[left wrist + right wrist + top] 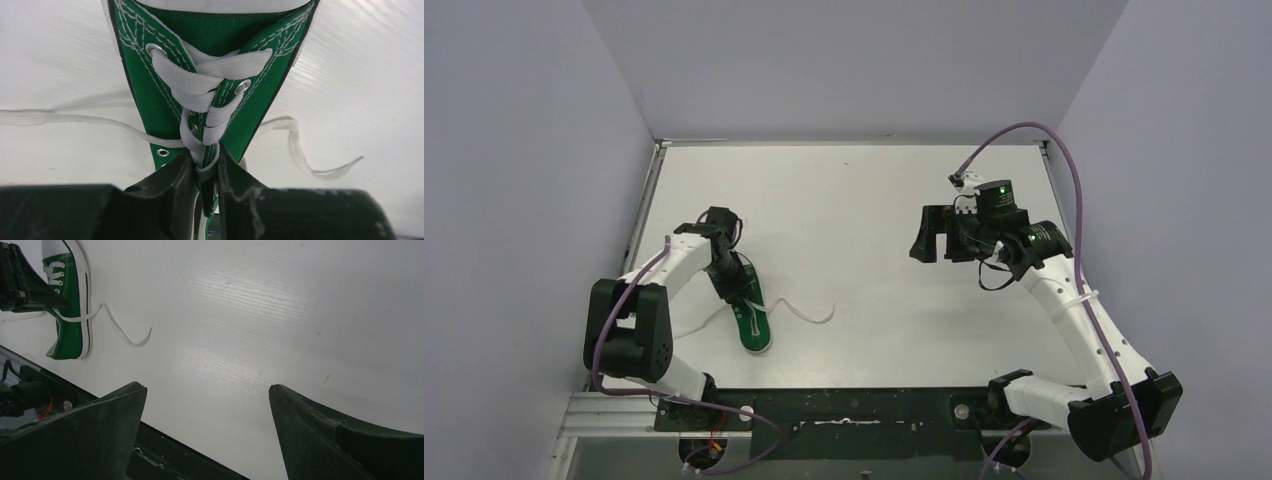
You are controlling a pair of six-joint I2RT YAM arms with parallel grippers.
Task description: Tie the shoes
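Observation:
The small green sneaker (pixel 754 322) lies on the white table at the near left, with its heel toward the near edge. My left gripper (pixel 732 276) is down on its lacing. In the left wrist view the left gripper (pixel 206 172) is shut on the green tongue and a white lace crossing (pixel 200 145). One loose lace end (pixel 809 313) trails right and the other (pixel 689 328) trails left. My right gripper (pixel 932 240) is open and empty above the table's middle right, far from the shoe. The right wrist view shows the left gripper and the shoe (pixel 70 315) at top left.
Grey walls enclose the white table (pixel 874 200) on three sides. A black rail (pixel 854 410) with the arm bases runs along the near edge. A purple cable (pixel 1024 130) loops above the right arm.

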